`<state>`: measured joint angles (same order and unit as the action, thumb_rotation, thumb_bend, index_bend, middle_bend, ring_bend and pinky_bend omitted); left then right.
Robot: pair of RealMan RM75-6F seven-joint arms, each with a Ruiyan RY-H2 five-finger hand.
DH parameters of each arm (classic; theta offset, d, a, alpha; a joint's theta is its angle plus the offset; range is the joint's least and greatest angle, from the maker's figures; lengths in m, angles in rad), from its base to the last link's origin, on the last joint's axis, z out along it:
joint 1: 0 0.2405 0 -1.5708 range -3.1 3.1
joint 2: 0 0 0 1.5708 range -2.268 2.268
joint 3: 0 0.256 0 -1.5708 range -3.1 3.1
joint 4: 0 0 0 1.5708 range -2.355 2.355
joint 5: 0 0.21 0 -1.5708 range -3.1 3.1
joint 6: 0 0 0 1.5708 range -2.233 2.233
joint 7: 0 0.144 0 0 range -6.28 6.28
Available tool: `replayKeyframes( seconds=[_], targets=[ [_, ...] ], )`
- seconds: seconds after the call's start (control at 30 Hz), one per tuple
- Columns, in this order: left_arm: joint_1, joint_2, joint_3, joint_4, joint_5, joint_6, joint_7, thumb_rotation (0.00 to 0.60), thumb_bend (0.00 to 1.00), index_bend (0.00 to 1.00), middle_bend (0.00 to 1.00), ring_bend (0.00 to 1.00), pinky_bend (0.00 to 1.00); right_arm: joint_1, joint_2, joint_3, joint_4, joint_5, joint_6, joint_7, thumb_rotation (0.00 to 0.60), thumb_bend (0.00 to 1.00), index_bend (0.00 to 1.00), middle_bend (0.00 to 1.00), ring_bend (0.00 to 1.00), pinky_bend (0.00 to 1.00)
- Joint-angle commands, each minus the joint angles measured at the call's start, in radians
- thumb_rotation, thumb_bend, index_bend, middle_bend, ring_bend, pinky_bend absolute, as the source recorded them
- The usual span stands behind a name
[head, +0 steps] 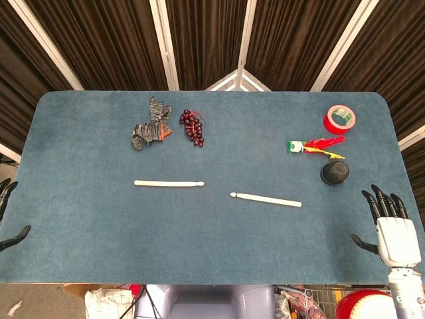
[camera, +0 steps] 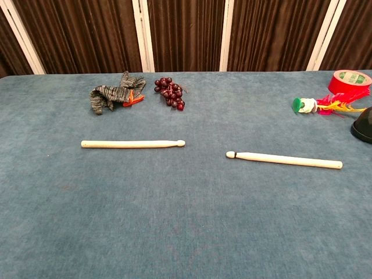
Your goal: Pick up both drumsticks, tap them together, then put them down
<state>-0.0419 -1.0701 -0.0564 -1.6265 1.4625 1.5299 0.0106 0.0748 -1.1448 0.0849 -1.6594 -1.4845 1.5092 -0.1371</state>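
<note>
A blue-carpeted table (head: pixel 80 232) stands before dark brown curtains (camera: pixel 186 35) divided by white vertical strips (camera: pixel 142 35).

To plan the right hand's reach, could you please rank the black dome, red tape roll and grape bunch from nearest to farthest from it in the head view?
From the right hand:
1. Black dome, just ahead-left of it.
2. Red tape roll, far right corner.
3. Grape bunch, far side, left of centre.

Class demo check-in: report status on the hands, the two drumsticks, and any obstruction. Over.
Left hand and right hand open, at table edges. Left drumstick and right drumstick flat on the table, untouched. Nothing in the way.
</note>
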Motion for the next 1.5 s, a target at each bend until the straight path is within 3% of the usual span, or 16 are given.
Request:
replayKeyframes(
  seconds=[0.03, 0.4, 1.03, 1.3, 1.5],
  targets=[
    [0.001, 0.001, 0.000, 0.001, 0.001, 0.002, -0.003, 0.600, 0.33, 0.08, 0.04, 0.00, 0.00, 0.000, 0.000, 0.001, -0.002, 0.002, 0.000, 0.000, 0.600, 0.07, 0.14, 0.07, 0.14, 0.11],
    [0.004, -0.005, -0.002, 0.000, 0.012, 0.017, 0.001, 0.600, 0.33, 0.06, 0.02, 0.00, 0.00, -0.003, -0.007, 0.003, -0.006, 0.014, -0.001, -0.011, 0.600, 0.07, 0.14, 0.08, 0.14, 0.10],
    [0.000, -0.008, -0.009, 0.000, 0.000, 0.007, 0.008, 0.600, 0.32, 0.07, 0.06, 0.00, 0.00, 0.017, -0.042, -0.009, -0.086, -0.003, -0.041, 0.035, 0.600, 0.07, 0.29, 0.22, 0.17, 0.09],
    [-0.014, -0.019, -0.010, -0.004, -0.008, -0.016, 0.039, 0.600, 0.32, 0.07, 0.09, 0.00, 0.00, 0.127, -0.063, 0.058, -0.236, 0.119, -0.182, -0.172, 0.600, 0.07, 0.32, 0.26, 0.17, 0.09],
    [-0.015, -0.018, -0.011, -0.002, -0.013, -0.020, 0.033, 0.600, 0.32, 0.07, 0.09, 0.00, 0.00, 0.212, -0.104, 0.109, -0.273, 0.261, -0.266, -0.305, 0.600, 0.08, 0.35, 0.30, 0.18, 0.09]
  ],
)
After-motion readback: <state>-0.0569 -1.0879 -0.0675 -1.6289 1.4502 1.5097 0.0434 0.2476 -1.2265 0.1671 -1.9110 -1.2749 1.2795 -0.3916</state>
